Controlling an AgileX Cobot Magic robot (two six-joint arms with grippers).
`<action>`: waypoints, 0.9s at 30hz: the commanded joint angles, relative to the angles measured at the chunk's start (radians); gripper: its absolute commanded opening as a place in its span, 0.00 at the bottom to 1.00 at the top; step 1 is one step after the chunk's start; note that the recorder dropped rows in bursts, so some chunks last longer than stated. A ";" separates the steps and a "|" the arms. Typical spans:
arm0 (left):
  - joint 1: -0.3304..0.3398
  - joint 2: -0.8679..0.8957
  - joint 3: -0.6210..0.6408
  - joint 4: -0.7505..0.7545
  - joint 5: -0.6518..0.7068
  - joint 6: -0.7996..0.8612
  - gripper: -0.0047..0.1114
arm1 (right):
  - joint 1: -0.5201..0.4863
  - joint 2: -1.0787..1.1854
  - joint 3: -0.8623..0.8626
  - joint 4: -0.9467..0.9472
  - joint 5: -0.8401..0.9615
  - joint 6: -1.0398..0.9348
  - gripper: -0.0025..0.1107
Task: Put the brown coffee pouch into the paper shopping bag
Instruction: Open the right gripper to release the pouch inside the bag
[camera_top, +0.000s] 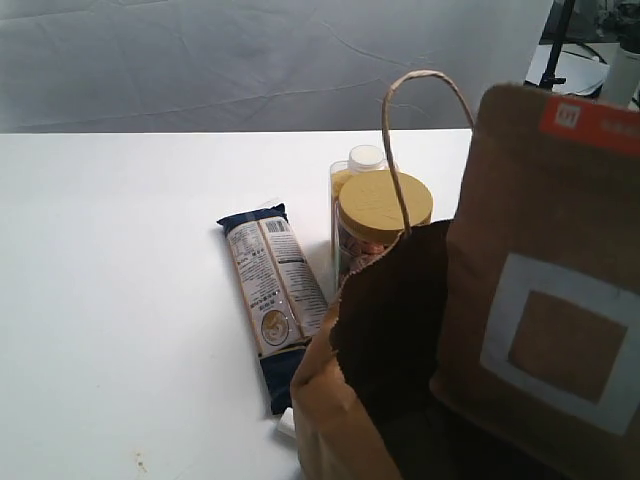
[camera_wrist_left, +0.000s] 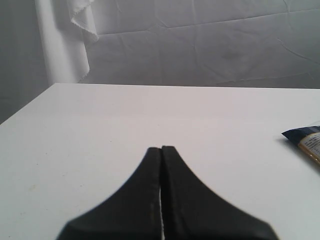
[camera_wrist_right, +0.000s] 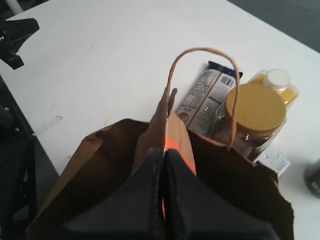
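The brown coffee pouch with its orange strip and white square label hangs upright at the right, its lower part over the open mouth of the paper shopping bag. In the right wrist view my right gripper is shut on the pouch's orange top edge, right above the bag's dark opening. The bag's cord handle loops up beyond the pouch. My left gripper is shut with nothing in it, well above the bare white table, far from the bag. Neither gripper shows in the exterior view.
Behind the bag stand a yellow-lidded jar and a white-capped bottle. A dark blue flat packet lies on the white table left of the bag. A small white item lies by the bag's base.
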 joint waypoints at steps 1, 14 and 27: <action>0.003 -0.003 0.004 0.005 -0.005 -0.003 0.04 | 0.000 -0.009 0.057 0.044 -0.034 -0.010 0.02; 0.003 -0.003 0.004 0.005 -0.005 -0.003 0.04 | 0.000 -0.009 0.089 0.046 -0.034 -0.025 0.46; 0.003 -0.003 0.004 0.005 -0.005 -0.003 0.04 | 0.000 -0.260 0.085 -0.201 -0.113 0.095 0.02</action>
